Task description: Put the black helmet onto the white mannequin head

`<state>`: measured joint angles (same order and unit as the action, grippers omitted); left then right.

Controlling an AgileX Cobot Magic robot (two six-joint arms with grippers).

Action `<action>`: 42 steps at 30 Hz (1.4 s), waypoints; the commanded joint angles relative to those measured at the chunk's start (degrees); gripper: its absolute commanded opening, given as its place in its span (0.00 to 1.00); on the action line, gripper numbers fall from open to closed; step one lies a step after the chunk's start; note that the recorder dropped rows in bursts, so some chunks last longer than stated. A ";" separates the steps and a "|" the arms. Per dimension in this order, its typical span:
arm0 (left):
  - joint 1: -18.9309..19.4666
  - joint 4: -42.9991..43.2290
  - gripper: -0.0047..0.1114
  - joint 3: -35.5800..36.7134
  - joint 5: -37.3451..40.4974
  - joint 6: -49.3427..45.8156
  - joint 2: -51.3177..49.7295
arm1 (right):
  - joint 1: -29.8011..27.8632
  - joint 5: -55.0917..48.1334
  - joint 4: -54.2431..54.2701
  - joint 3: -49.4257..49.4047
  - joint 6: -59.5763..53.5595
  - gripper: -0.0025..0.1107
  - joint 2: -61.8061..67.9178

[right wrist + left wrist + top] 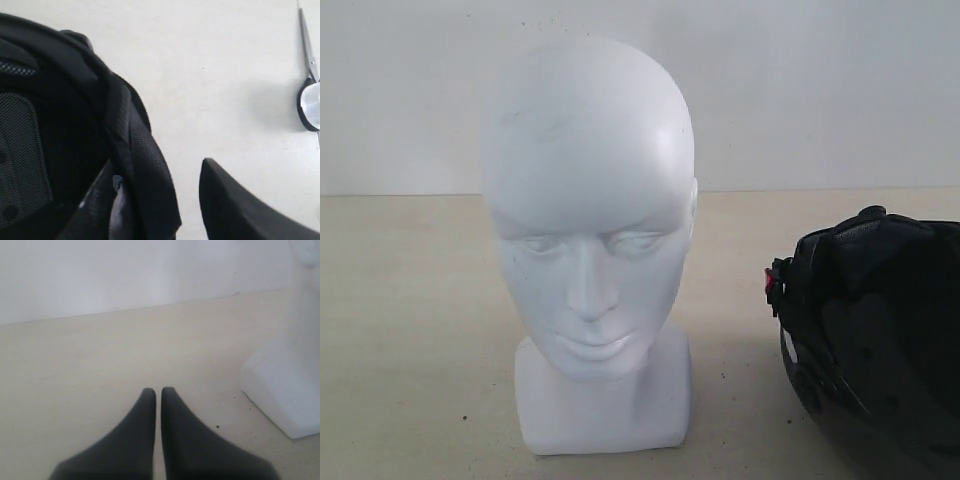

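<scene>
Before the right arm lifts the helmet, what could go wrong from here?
1. The right end effector is open astride only the soft padded rim of the black helmet. A grip on that lining may slip, or the helmet may swing when lifted.
2. The white mannequin head stands free on a small base. The left end effector is shut and apart from it, so an off-centre push with the helmet might tip the head.
</scene>
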<state>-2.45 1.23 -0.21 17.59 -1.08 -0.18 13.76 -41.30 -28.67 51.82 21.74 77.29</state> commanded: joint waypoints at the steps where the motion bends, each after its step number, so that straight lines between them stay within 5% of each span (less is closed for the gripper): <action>1: 0.17 -0.40 0.08 0.21 -0.02 0.16 0.18 | -0.13 -0.96 -2.60 1.11 3.23 0.48 -0.04; 10: 0.17 -0.40 0.08 0.21 -0.02 0.16 0.18 | 0.08 -12.45 4.47 10.25 2.23 0.48 -0.75; 15: 0.17 -0.40 0.08 0.21 -0.02 0.16 0.18 | 0.08 -16.86 22.25 11.14 -13.70 0.48 -0.75; 26: 0.17 -0.40 0.08 0.21 -0.02 0.16 0.18 | 0.08 -16.61 28.67 11.14 -19.66 0.48 -0.75; 32: 0.17 -0.40 0.08 0.21 -0.02 0.16 0.18 | 0.08 -16.37 43.77 11.14 -29.10 0.48 -0.75; 42: 0.17 -0.40 0.08 0.21 -0.02 0.16 0.18 | 12.20 -16.97 42.96 11.14 -26.67 0.48 -2.02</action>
<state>-2.45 1.23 -0.21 17.59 -1.08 -0.18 22.73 -57.94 15.46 62.65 -6.57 76.72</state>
